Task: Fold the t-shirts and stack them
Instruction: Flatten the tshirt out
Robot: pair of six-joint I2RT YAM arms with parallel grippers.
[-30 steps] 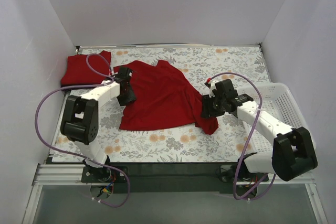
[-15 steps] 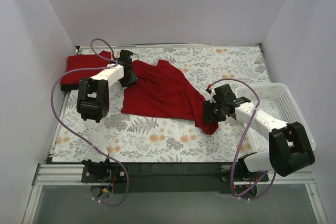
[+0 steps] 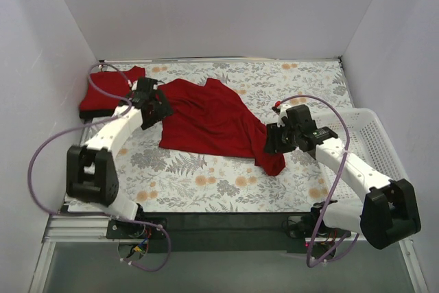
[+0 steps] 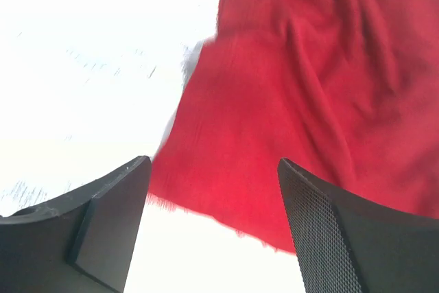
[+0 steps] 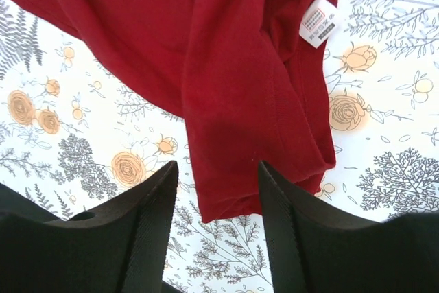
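Note:
A crumpled red t-shirt [image 3: 209,123] lies spread on the floral table, running from upper left to lower right. A folded red t-shirt [image 3: 110,90] sits at the far left corner. My left gripper [image 3: 159,109] is open above the spread shirt's left edge [image 4: 274,135]. My right gripper [image 3: 272,143] is open just above the shirt's lower right end, a bunched part with a white label [image 5: 320,20]; the cloth end [image 5: 233,135] lies between the jaws, not gripped.
A white plastic basket [image 3: 370,145] stands at the right edge of the table. White walls close in the back and both sides. The floral table cover [image 3: 206,186] shows bare in front of the shirt.
My left gripper has risen above the shirt's upper left corner. The shirt's left part lies flatter. My right gripper has stayed at the shirt's lower right end.

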